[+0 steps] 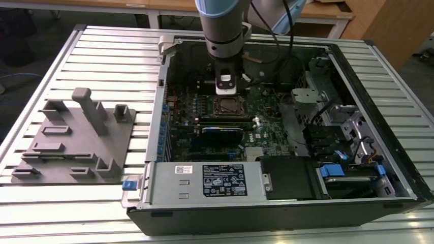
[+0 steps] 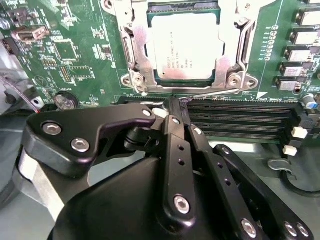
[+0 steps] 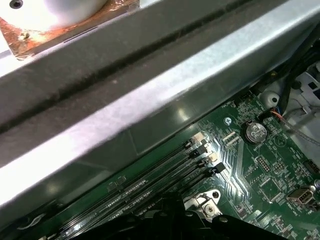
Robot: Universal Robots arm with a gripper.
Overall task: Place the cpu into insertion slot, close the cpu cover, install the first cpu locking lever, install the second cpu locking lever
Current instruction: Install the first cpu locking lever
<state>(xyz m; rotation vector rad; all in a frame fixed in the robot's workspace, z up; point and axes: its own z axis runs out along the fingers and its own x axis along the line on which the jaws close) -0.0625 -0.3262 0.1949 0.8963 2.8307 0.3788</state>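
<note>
Fingers (image 2: 173, 131) first: in the second wrist view we see them pressed together, with the black tips right at the end of a thin wire locking lever (image 2: 215, 93). That lever lies along the edge of the insertion slot (image 2: 184, 82) that faces the memory slots (image 2: 240, 117). We honestly can't tell if they pinch the lever or just touch it. The cpu (image 2: 185, 45) sits flat in the slot, silvery top up, and the cpu cover (image 2: 231, 30) looks to be down around it.

Over in the exterior view, the arm (image 1: 224, 30) reaches straight down into the open computer case (image 1: 390, 117) on the slatted tabletop (image 1: 101, 46). Its end hangs just above the slot, which is on the green circuit board (image 1: 271, 129) toward the case's far wall. A grey fixture plate (image 1: 74, 142) lies on the tabletop beside the case, on the exterior view's left.

The first wrist view gives us the case's metal wall, the ends of the memory slots, and a coin battery (image 3: 255, 132) near the board's edge.
</note>
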